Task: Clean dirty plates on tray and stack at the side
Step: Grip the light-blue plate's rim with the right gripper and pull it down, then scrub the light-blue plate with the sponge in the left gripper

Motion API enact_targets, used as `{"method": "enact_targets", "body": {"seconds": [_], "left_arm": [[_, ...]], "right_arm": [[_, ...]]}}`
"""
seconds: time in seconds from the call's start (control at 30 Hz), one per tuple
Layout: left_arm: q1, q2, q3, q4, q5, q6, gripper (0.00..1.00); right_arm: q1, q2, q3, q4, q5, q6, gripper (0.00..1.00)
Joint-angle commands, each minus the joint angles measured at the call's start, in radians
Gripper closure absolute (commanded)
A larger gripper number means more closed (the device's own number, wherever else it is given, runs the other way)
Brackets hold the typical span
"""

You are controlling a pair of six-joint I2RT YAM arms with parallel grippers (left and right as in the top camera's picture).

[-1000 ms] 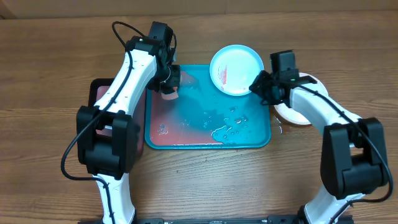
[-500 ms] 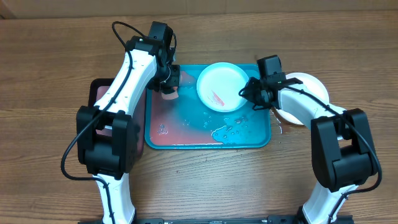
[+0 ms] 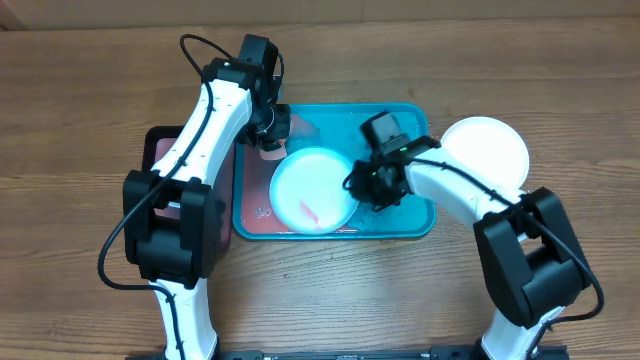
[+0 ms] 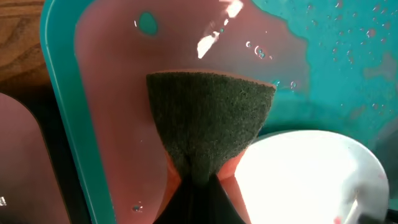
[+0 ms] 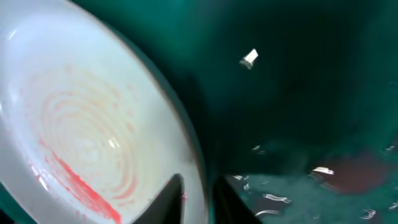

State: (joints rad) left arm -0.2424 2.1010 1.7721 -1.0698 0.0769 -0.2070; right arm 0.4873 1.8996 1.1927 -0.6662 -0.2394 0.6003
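Observation:
A pale plate (image 3: 312, 190) with a red smear lies on the teal tray (image 3: 340, 234), front middle. My right gripper (image 3: 358, 185) is opening at its right rim; in the right wrist view the plate (image 5: 81, 124) shows the smear, and the gripper (image 5: 198, 202) has one finger on each side of the edge. Just behind the plate, my left gripper (image 3: 268, 138) is shut on a dark green and orange sponge (image 4: 208, 121), which hangs over the reddish wet tray base (image 4: 118, 124). A white plate (image 3: 487, 150) sits on the table to the right of the tray.
A smaller black tray (image 3: 158, 150) with a pinkish inside lies against the teal tray's left side. Water drops and a puddle cover the tray's right half (image 3: 410, 205). Wooden table surrounds everything.
My right gripper has carried the smeared plate from the tray's far right corner leftward and toward the front, down onto the tray. The left arm with the sponge has stayed still.

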Motion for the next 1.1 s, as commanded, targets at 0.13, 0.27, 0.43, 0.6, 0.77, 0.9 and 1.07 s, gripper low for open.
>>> {"method": "enact_targets", "body": {"seconds": [0.13, 0.27, 0.43, 0.6, 0.77, 0.9, 1.07], "left_arm": [[-0.008, 0.006, 0.014, 0.008, -0.006, -0.01, 0.96], [-0.008, 0.006, 0.014, 0.009, -0.006, -0.01, 0.96], [-0.008, 0.006, 0.014, 0.008, -0.006, -0.01, 0.96], [-0.008, 0.006, 0.014, 0.008, -0.006, -0.01, 0.96], [-0.008, 0.006, 0.014, 0.008, -0.006, -0.01, 0.96], [-0.008, 0.006, 0.014, 0.008, -0.006, -0.01, 0.96], [-0.008, 0.006, 0.014, 0.009, -0.006, -0.011, 0.96]], "right_arm": [[-0.032, -0.062, 0.035, 0.07, 0.055, -0.256, 0.6], [-0.03, -0.024, 0.035, 0.158, 0.054, -0.38, 0.57], [-0.017, 0.042, 0.035, 0.228, 0.048, -0.433, 0.6], [-0.017, 0.05, 0.035, 0.233, 0.036, -0.41, 0.67], [-0.016, 0.055, 0.035, 0.208, 0.036, -0.334, 0.76], [-0.014, 0.055, 0.035, 0.204, 0.036, -0.269, 0.96], [-0.01, 0.055, 0.029, 0.177, 0.065, -0.119, 0.96]]}}
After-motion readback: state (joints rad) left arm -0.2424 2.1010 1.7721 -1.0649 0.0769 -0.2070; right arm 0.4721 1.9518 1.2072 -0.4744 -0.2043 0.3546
